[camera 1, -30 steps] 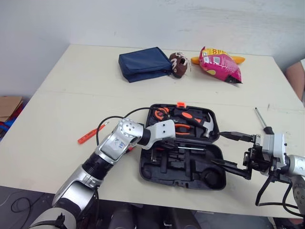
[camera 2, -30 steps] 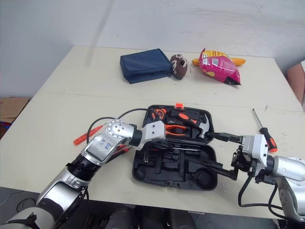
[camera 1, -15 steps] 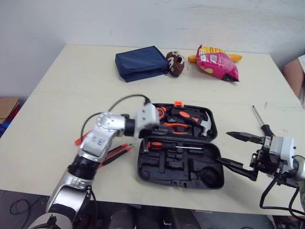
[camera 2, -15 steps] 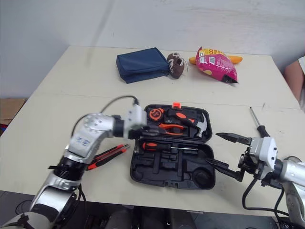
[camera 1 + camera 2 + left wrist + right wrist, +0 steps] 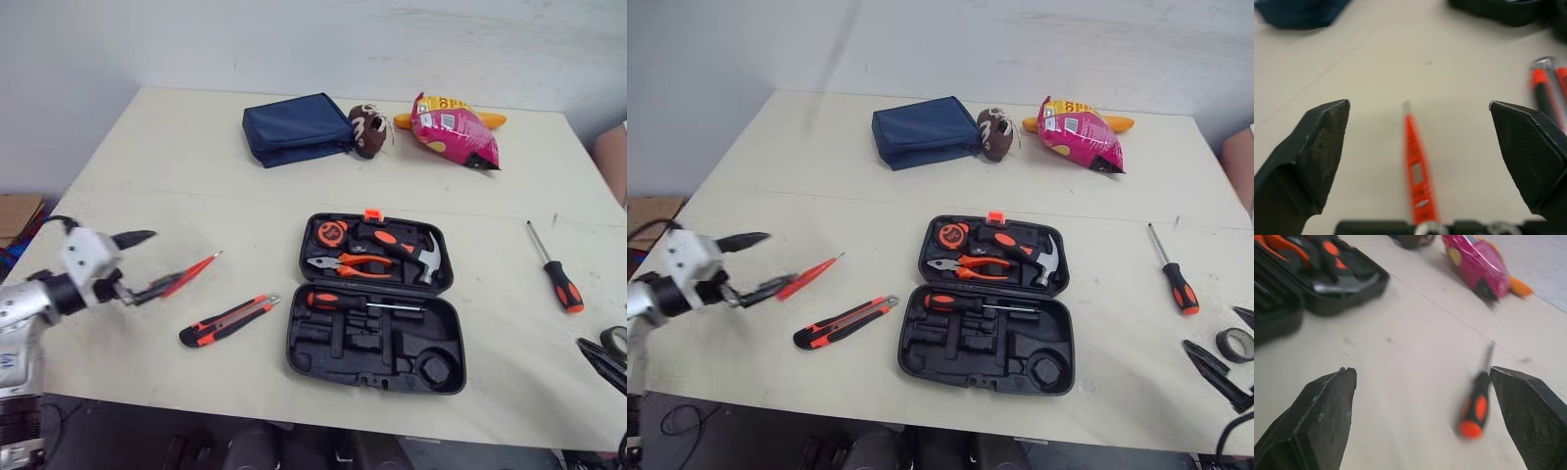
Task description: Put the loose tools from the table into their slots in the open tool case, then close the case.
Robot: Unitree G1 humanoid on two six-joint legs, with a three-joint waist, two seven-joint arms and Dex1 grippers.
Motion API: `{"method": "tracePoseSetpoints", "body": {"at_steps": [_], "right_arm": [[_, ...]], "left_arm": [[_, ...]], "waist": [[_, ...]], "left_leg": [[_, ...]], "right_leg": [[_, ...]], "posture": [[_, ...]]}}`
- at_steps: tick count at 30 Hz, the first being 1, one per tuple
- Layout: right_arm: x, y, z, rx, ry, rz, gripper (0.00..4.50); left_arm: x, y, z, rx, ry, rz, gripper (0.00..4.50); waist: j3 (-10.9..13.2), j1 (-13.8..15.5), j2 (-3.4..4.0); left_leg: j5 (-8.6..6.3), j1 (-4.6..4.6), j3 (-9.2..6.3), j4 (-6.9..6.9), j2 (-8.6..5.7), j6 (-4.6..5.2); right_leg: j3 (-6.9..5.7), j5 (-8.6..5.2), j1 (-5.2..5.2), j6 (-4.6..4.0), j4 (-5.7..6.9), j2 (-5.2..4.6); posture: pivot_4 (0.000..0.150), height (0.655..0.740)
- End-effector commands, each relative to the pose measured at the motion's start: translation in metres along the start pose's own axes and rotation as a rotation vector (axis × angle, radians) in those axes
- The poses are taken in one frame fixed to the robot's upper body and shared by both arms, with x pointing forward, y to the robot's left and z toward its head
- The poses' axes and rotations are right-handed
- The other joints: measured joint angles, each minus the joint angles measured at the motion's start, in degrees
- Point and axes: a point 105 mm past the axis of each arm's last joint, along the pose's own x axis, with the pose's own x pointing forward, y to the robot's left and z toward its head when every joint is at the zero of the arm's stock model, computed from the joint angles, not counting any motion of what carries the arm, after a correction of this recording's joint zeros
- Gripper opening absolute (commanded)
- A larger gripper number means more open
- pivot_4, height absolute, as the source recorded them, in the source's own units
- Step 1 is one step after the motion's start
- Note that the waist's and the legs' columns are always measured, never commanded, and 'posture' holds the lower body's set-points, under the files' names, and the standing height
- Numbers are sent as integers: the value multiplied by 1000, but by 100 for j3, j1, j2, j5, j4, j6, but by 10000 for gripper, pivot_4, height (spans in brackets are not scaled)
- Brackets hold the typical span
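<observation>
Heads up: your left end effector (image 5: 145, 262) gapes wide open at the near left, lined up on the thin orange tool (image 5: 188, 273) lying flat on the tabletop (image 5: 147, 157), so a shallow pinch could just skid it toward the left edge. Your right end effector (image 5: 1420, 372) is open too, and the screwdriver (image 5: 558, 279) right of the tool case (image 5: 292, 338) may roll if you clip its handle.

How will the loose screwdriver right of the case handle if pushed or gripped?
The screwdriver looks rigid: a thin straight metal shaft and a thick orange-and-black handle. It lies flat on the table, and its rounded handle would probably roll if nudged sideways. It is likely handle-heavy, so gripping the shaft may let it tilt.
</observation>
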Motion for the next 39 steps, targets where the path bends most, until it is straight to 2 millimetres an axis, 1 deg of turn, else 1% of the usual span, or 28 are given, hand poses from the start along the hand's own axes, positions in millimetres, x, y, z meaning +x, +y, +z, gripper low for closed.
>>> {"method": "tracePoseSetpoints", "body": {"at_steps": [1,2,3,5,6,8,9,12,15,16,17,18,19,21,22,24,25,27,28,30,32,33,35,37,39], "right_arm": [[-48,-16,-25,17,93,-223,45000],[-56,-17,-29,20,108,-254,45000],[-62,-18,-32,24,118,-282,45000],[-68,-19,-36,26,127,-311,45000],[-74,-20,-38,24,135,-346,45000],[-82,-23,-42,20,138,-414,45000],[-81,-25,-42,25,126,-441,45000],[-65,-22,-40,32,82,-434,45000],[-47,-22,-35,39,54,-393,45000],[-35,-26,-26,38,17,-383,45000],[-26,-30,-20,38,-8,-379,45000],[-6,-32,-9,50,-23,-329,45000],[10,-32,1,60,-28,-279,45000],[28,-29,13,86,-22,-210,45000],[32,-29,16,101,-21,-195,45000],[53,-28,23,161,66,-132,45000],[60,-27,25,179,106,-113,45000],[77,-19,27,216,188,-40,45000],[85,-11,22,239,276,13,45000],[93,-2,17,242,387,69,45000],[105,1,22,259,368,89,45000],[111,0,24,251,362,87,45000],[122,-8,18,241,394,54,45000],[129,-13,9,240,442,45,45000],[133,-16,4,237,464,52,45000]], "left_arm": [[-62,30,-40,-96,122,213,44528],[-74,36,-46,-97,131,260,44528],[-82,41,-50,-118,133,304,44528],[-89,46,-54,-139,133,347,44528],[-99,48,-61,-138,167,386,44528],[-111,47,-71,-143,204,421,44528],[-110,45,-72,-140,206,414,44528],[-95,40,-63,-135,150,358,44528],[-78,38,-51,-116,102,321,44528],[-66,37,-41,-100,67,286,44528],[-57,36,-33,-89,43,261,44528],[-37,30,-14,-71,-19,198,44528],[-22,24,2,-63,-73,145,44528],[-6,16,21,-61,-128,81,44528],[-3,13,25,-64,-135,69,44528],[16,-3,49,-79,-197,-42,44528],[22,-10,58,-84,-219,-83,44528],[37,-30,78,-102,-266,-201,44528],[44,-43,87,-116,-284,-274,44528],[50,-59,95,-128,-294,-362,44528],[53,-70,104,-129,-304,-407,44528],[55,-76,109,-134,-316,-431,44528],[57,-89,119,-145,-346,-475,44528],[58,-99,124,-151,-358,-510,44528],[57,-108,127,-156,-360,-544,44528]], "waist": [[-3,-41,5],[-4,-58,7],[-4,-74,7],[-4,-114,7],[-5,-131,4],[-8,-151,-1],[-8,-160,0],[-12,-166,-7],[-14,-161,0],[-14,-158,1],[-14,-157,2],[-14,-158,10],[-13,-157,16],[-13,-162,21],[-13,-162,20],[-16,-157,22],[-15,-153,23],[-15,-145,23],[-15,-147,23],[-15,-151,23],[-14,-159,22],[-13,-159,24],[-11,-160,26],[-11,-156,24],[-11,-148,24]], "left_leg": [[-5,5,4,-9,2,-8],[-11,10,6,-15,6,-18],[-14,13,5,-20,10,-24],[-15,11,3,-16,14,-26],[-15,11,3,-14,12,-25],[-23,12,3,-13,12,-40],[-23,13,3,-12,11,-40],[-17,15,4,-12,12,-45],[-13,13,4,-12,11,-43],[-13,14,4,-13,11,-43],[-12,14,4,-14,11,-46],[-12,13,4,-13,10,-46],[-11,12,4,-9,9,-46],[-8,8,7,-4,6,-42],[-5,7,7,-5,5,-42],[5,8,5,-15,9,-46],[15,8,5,-16,13,-43],[21,-2,1,-18,13,-60],[21,-8,1,-15,14,-60],[20,-12,5,-9,11,-59],[19,-11,5,-8,11,-57],[19,-12,5,-6,11,-58],[19,-14,5,-3,9,-58],[19,-16,6,6,8,-57],[20,-16,6,8,6,-55]], "right_leg": [[-1,-6,-4,-11,0,1],[-6,-15,-5,-24,2,3],[-11,-24,-7,-33,4,4],[-17,-25,-8,-35,10,4],[-17,-23,-6,-34,13,0],[-17,-16,-3,-33,12,-4],[-17,-16,-3,-33,12,-5],[-19,-13,-2,-39,12,-6],[-19,-9,-2,-41,13,-9],[-19,-9,-2,-41,13,-9],[-22,-8,-2,-42,15,-8],[-21,-5,-2,-40,16,-8],[-21,3,-2,-36,17,-9],[-17,12,-3,-29,18,-12],[-16,14,-4,-26,20,-11],[-14,12,-7,-25,18,5],[-12,4,-7,-27,18,11],[-8,-6,-20,-20,21,17],[-7,-8,-24,-17,21,19],[1,-9,-25,-12,20,18],[5,-14,-24,-3,18,21],[7,-16,-24,1,18,22],[10,-19,-25,6,20,23],[12,-18,-25,7,20,23],[13,-17,-23,9,20,22]], "posture": [[1500,7400],[1500,7400],[1500,7400],[1500,7400],[1500,7400],[1500,7400],[1500,7400],[1500,7400],[1500,7400],[1500,7400],[1500,7400],[1500,7400],[1500,7400],[1500,7400],[1500,7400],[1500,7400],[1500,7400],[1500,7400],[1500,7400],[1500,7400],[1500,7400],[1500,7400],[1500,7400],[1500,7400],[1500,7400]]}}
